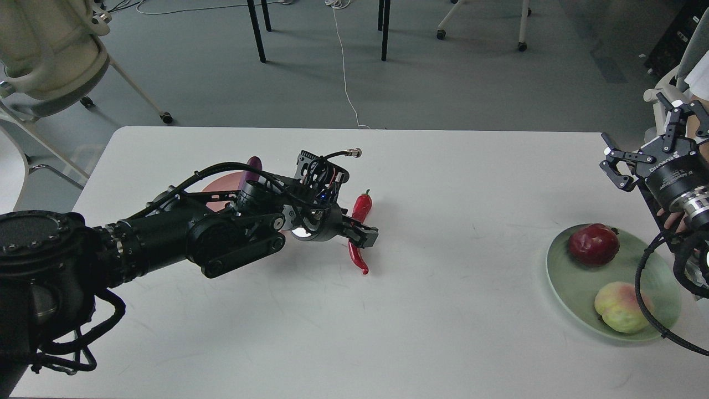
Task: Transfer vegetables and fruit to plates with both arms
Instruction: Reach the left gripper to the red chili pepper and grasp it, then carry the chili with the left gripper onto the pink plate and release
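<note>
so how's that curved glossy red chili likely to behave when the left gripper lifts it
The curved glossy red chili looks light and thin, so it should lift easily. Its shiny skin may slip between the left gripper fingers. Gripped near its middle, the tapered tip could swing or pivot. Its curve probably keeps it from rolling on the white table.

One head-mounted view looks forward and down across the white surface (443, 332), from well above it, with grey floor (443, 83) and chair legs (257, 30) beyond its far edge.

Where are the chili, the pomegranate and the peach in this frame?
chili (363, 206): head view, on its upper red body, above the left gripper.
pomegranate (594, 244): head view, middle of its dark red skin.
peach (619, 314): head view, centre of its yellow-green side.
</note>
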